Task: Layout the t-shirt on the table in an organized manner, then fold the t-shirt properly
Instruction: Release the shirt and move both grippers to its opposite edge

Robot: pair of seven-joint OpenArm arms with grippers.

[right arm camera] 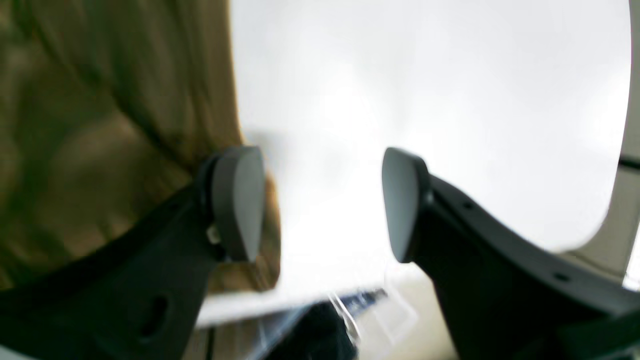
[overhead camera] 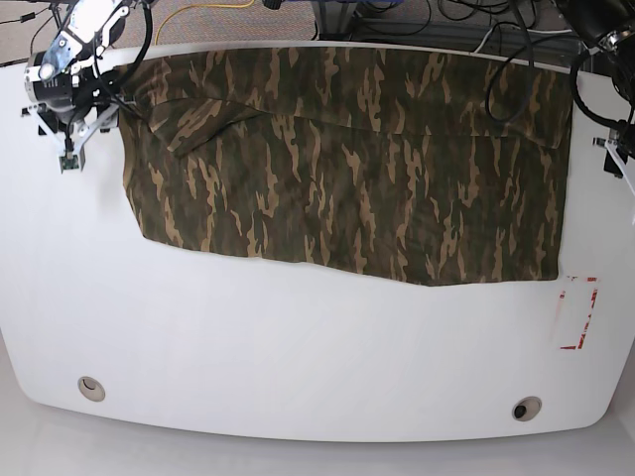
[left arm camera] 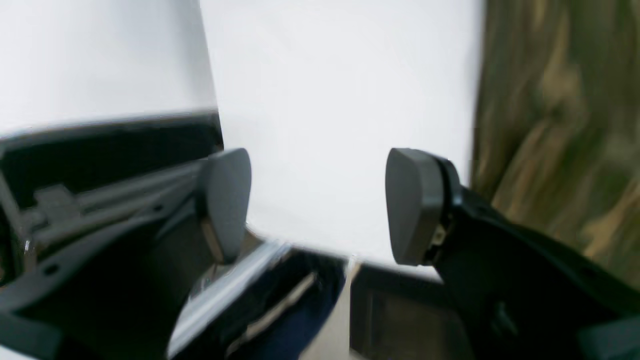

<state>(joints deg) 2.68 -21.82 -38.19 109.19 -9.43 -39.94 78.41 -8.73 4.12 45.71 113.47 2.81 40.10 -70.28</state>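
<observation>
1. Base view shows the t-shirt (overhead camera: 347, 164) spread wide across the upper half of the table (overhead camera: 298, 347), its top edge along the table's far rim and its lower hem running from the middle left down toward the right.
2. One flap of cloth is folded over at the upper left of the shirt, making a diagonal crease.
3. A red-outlined rectangle mark (overhead camera: 578, 313) sits at the right of the frame, just below the shirt's lower right corner.
4. Two round grommets (overhead camera: 91, 388) lie near the table's lower edge, one at the lower left and one at the lower right, well apart from the cloth.
5. The right gripper (right arm camera: 320, 205) hangs at the upper left of the base view, just beside the shirt's left edge; in its wrist view the two grey pads stand apart with bare white table between them and nothing held, the camouflage cloth filling the left of the frame behind one pad.
6. The left gripper (left arm camera: 317, 205) is at the upper right edge of the base view, mostly cut off; its wrist view shows the pads spread wide and empty over white table, with the cloth along the right side of the frame.
7. Both wrist views are blurred.
</observation>
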